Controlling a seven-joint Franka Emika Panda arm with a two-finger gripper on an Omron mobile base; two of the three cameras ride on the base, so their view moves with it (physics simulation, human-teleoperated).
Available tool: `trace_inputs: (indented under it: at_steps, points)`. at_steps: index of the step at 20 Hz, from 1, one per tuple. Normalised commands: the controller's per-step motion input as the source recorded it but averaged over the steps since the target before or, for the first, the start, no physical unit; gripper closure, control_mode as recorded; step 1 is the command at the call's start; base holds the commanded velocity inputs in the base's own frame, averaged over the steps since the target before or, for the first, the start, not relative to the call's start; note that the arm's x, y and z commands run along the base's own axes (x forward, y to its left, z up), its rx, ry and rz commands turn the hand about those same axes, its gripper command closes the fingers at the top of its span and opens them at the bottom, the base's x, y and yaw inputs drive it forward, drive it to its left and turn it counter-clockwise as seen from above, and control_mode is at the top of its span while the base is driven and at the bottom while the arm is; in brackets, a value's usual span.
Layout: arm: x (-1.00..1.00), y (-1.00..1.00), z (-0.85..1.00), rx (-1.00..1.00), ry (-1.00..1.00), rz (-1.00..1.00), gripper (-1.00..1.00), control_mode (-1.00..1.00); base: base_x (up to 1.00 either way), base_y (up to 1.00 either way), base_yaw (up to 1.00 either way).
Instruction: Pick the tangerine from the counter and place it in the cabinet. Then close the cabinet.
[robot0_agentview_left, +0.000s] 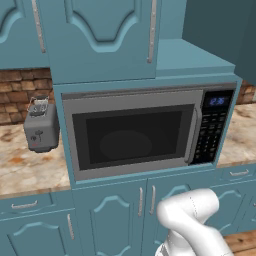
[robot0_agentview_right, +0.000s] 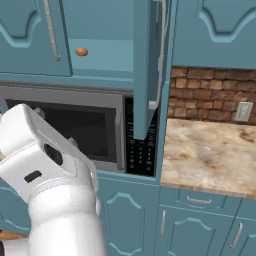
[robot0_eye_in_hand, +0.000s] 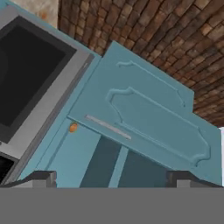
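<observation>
With the tool (robot0_eye_in_hand: 112, 177) spread and nothing pinched between its tips, the tangerine (robot0_agentview_right: 81, 51) is seen resting inside the cabinet (robot0_agentview_right: 107, 55), just above the microwave (robot0_agentview_left: 132, 132) and near the closed left door. Only the closing appears left. The right door (robot0_agentview_right: 147, 70) stands wide open, edge-on above the microwave's keypad. A push landed near the hinge could stall it; a hard swing could be bounced back, or the fruit rolled out.
</observation>
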Motion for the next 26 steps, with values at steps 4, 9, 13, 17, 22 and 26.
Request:
trace_inputs:
  at_steps: [4, 9, 13, 17, 22, 26]
  points:
    - [-0.91, -0.72, -0.35, 0.32, -0.07, -0.01, -1.0, -1.0, 0.0, 0.0, 0.0]
    - [-0.22, -0.86, -0.28, 0.39, 0.02, 0.01, -1.0, -1.0, 0.0, 0.0, 0.0]
    - [0.43, -0.83, -0.16, 0.35, 0.12, 0.11, -1.0, -1.0, 0.0, 0.0, 0.0]
    - [0.82, -0.75, -0.1, 0.3, 0.19, 0.17, -1.0, -1.0, 0.0, 0.0, 0.0]
    - [0.92, -0.79, -0.26, 0.27, 0.22, 0.22, -1.0, -1.0, 0.0, 0.0, 0.0]
    - [0.88, -0.84, -0.34, 0.27, 0.21, 0.23, -1.0, -1.0, 0.0, 0.0, 0.0]
